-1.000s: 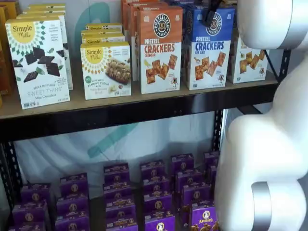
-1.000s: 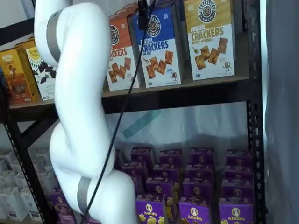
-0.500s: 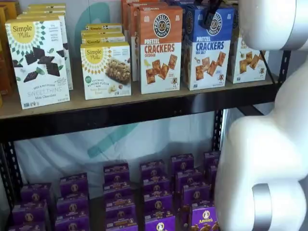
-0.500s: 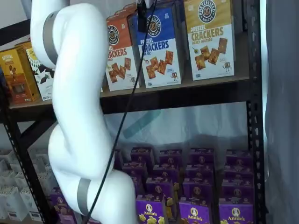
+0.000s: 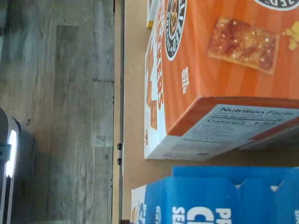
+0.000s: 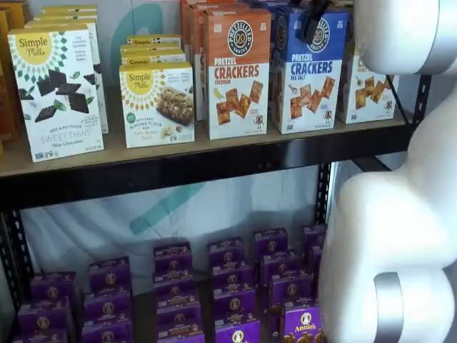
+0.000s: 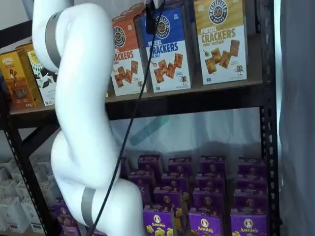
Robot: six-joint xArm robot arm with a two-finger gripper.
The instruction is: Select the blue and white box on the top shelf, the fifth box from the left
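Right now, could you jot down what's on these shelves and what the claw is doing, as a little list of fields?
target: the blue and white box of pretzel crackers, upright on the top shelf
neighbours: orange-topped box on one side, yellow-topped box on the other
further along the shelf: Simple Mills boxes
lower level: small purple boxes
claw: black fingers hang in front of the blue box's top; gap between them not visible
box held: none visible
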